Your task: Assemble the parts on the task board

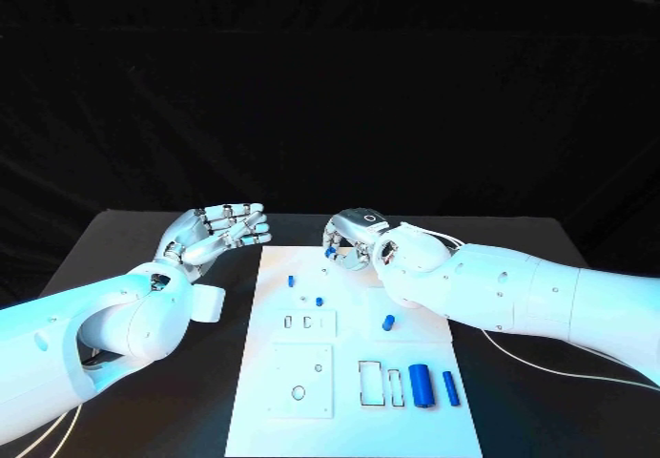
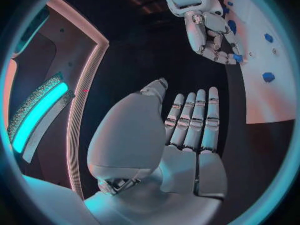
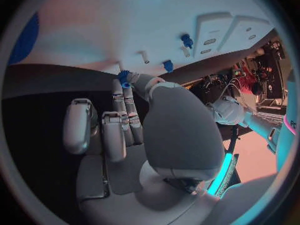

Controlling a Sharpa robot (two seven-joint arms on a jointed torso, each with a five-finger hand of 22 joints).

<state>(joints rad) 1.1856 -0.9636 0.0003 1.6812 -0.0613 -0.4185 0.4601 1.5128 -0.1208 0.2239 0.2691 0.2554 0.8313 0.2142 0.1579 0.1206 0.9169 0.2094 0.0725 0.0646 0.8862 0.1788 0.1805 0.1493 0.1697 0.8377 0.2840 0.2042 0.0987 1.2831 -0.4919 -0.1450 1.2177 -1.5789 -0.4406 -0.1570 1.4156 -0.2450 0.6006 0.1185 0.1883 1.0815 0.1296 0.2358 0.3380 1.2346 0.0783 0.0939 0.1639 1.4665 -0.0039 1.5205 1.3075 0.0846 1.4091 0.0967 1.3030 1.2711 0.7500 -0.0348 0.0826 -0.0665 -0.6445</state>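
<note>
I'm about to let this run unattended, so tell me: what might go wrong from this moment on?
1. The right hand pinches a small blue part only at its fingertips, at the task board's far edge; a slip could drop it onto the black table.
2. Two blue cylinders lie loose near the board's right edge; the right arm passes above and might nudge them off.
3. The left hand hovers open off the board, unable to catch anything.
</note>
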